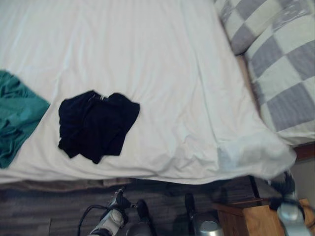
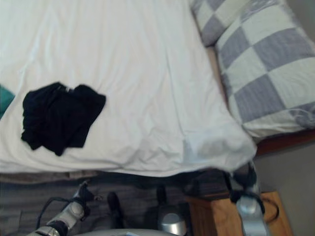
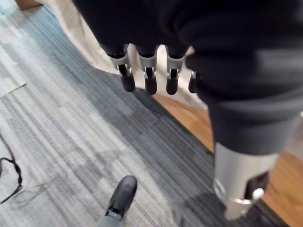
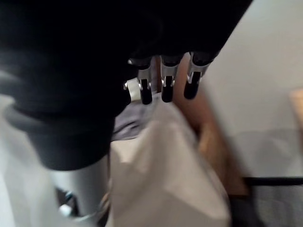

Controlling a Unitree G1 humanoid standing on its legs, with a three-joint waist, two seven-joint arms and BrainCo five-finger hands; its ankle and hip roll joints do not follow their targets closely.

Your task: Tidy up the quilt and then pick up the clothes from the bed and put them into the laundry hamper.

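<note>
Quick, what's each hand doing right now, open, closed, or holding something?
Left hand: open, fingers relaxed over the floor, holding nothing.
Right hand: open, fingers straight beside the white quilt, not gripping it.

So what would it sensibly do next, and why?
Probably bring the right hand in to take the quilt corner and pull it straight. That corner hangs bunched off the bed edge beside the checked pillows, while both hands are low and hold nothing; the left hand hangs over the floor. The black garment and green garment can wait.
</note>
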